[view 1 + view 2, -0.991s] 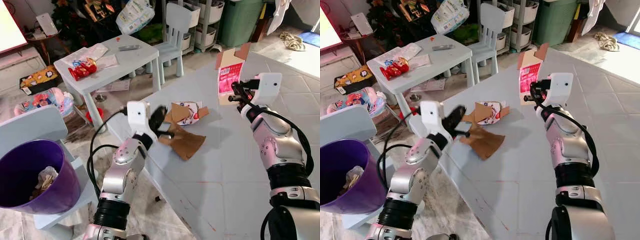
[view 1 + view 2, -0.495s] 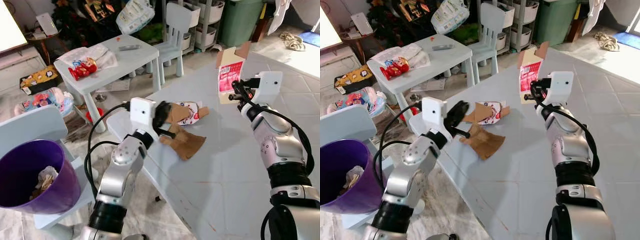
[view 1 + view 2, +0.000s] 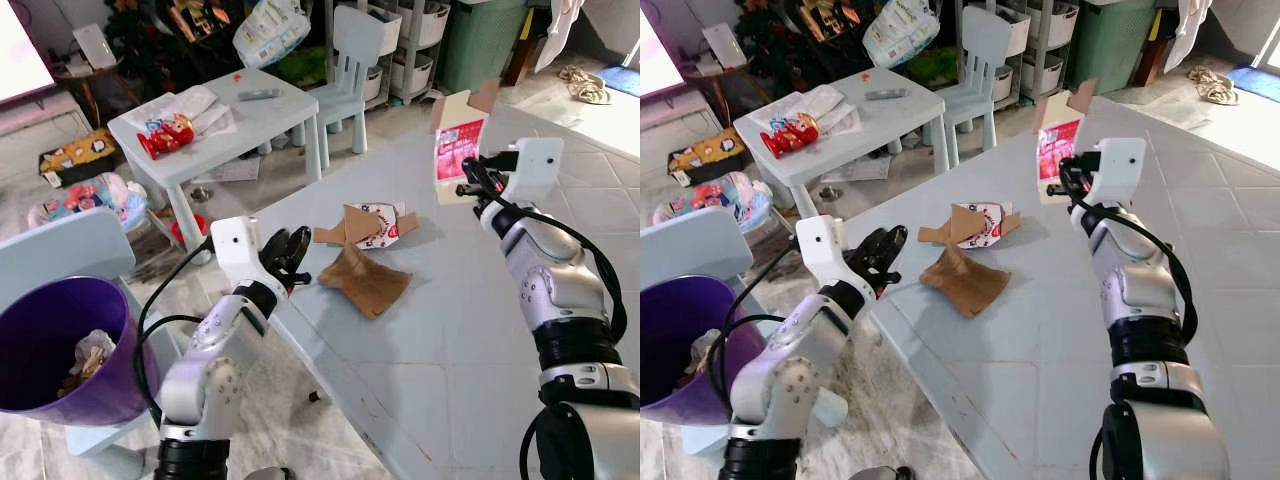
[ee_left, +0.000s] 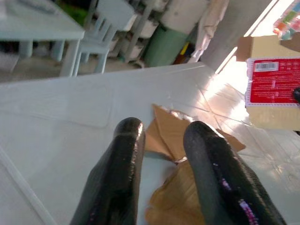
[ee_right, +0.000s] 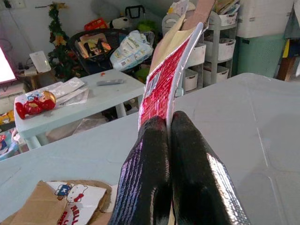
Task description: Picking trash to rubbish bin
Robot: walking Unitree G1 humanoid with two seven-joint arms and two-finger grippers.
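Observation:
A flat brown paper scrap point(image 3: 365, 280) lies on the pale grey table point(image 3: 480, 350). Just behind it is a torn cartoon-printed carton point(image 3: 372, 224). My left gripper point(image 3: 290, 250) hovers open and empty at the table's left edge, a short way left of the scrap point(image 4: 176, 204). My right gripper point(image 3: 470, 186) is raised over the far side of the table, shut on a red-and-cardboard box point(image 3: 455, 148); its fingers point(image 5: 145, 173) pinch the box's lower edge point(image 5: 161, 84). The purple rubbish bin point(image 3: 40, 400), with some trash inside, stands on a pale-blue chair at the lower left.
A small pale-blue children's table point(image 3: 270, 115) with a red snack packet point(image 3: 165, 137) and papers stands behind, beside a matching chair point(image 3: 350, 60). A green bin point(image 3: 480, 40) and shelves with baskets are at the back. A pale-blue chair point(image 3: 70, 245) is under the purple bin.
My left gripper has pulled back from the brown scrap toward the table's left edge, holding nothing. The scrap stays on the table. The right arm keeps the red box up.

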